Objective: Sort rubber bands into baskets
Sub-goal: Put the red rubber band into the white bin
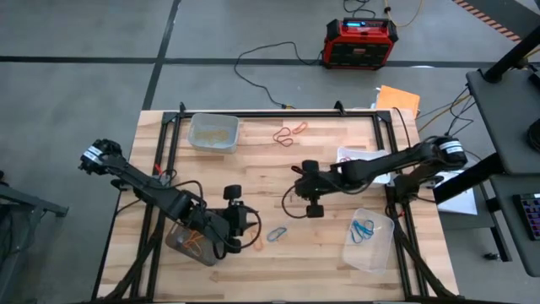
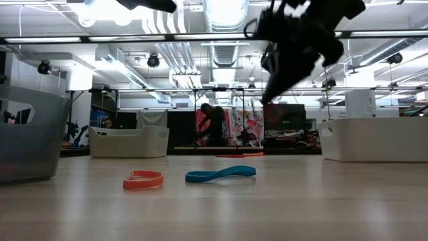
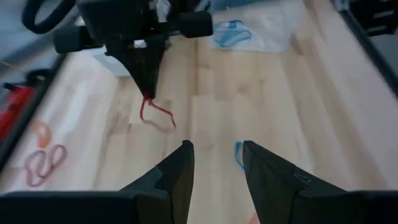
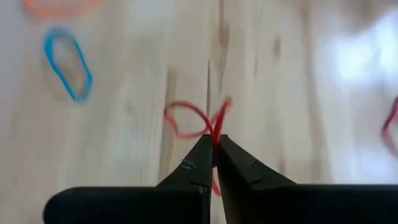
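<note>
My right gripper (image 4: 213,146) is over the table's middle (image 1: 304,196), shut on a red rubber band (image 3: 155,115). My left gripper (image 3: 217,155) is at the near left (image 1: 246,224). It is open, with nothing between its fingers, and points at the right gripper. A blue band (image 1: 277,234) and an orange band (image 1: 253,245) lie flat on the wood near it. Another red band and another orange band lie at the far side. Four baskets stand around: a clear one (image 1: 213,131) with yellow bands, a clear one (image 1: 369,239) with blue bands, a smoky one (image 1: 190,241) and a white one (image 1: 363,159). My right gripper pinches one strand of the red band (image 4: 216,132) between its two fingertips. The fingers slant down from above, from the table's right side. The band's loop (image 4: 186,119) hangs slack below the tips. Whether its lower end touches the table I cannot tell.
A red-and-black box (image 1: 360,42) with cables sits on the floor beyond the far edge. An orange sheet (image 1: 398,100) lies at the far right corner. The black frame rails (image 1: 278,112) run along the table's edges. Bare wood (image 1: 253,169) lies between the two grippers.
</note>
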Tool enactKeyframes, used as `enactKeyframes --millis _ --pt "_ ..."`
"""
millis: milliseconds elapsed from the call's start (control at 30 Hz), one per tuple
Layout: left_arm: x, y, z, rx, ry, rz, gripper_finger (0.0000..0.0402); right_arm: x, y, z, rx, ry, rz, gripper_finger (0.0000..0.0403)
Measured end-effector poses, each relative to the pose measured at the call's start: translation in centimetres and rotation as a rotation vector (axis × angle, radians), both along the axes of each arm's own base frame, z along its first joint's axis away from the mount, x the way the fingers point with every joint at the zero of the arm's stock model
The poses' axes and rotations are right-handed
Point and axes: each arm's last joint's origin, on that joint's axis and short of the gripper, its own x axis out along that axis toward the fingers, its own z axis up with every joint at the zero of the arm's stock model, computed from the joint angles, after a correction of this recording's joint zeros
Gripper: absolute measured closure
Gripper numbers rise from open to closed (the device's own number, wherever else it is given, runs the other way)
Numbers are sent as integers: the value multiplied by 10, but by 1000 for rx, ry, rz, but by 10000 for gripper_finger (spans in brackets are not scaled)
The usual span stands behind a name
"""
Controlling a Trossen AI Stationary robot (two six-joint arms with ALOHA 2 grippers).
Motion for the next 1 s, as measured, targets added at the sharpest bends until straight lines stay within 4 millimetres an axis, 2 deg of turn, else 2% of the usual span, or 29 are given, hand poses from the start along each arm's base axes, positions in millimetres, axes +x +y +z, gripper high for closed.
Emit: enactKeyframes --millis 200,433,600,833,1000 --pt "11 -3 -4 68 -78 71 279 6 8 19 4 -175 106 394" --pt "26 3 -6 38 -139 107 269 13 11 22 -24 -251 151 394" --pt "37 11 -16 10 -132 167 225 13 11 23 -38 -256 160 394" --pt "64 17 -46 56 -129 193 145 13 10 23 -52 -259 173 394" --pt "73 27 -56 56 -131 244 121 13 10 23 -59 -258 181 394"
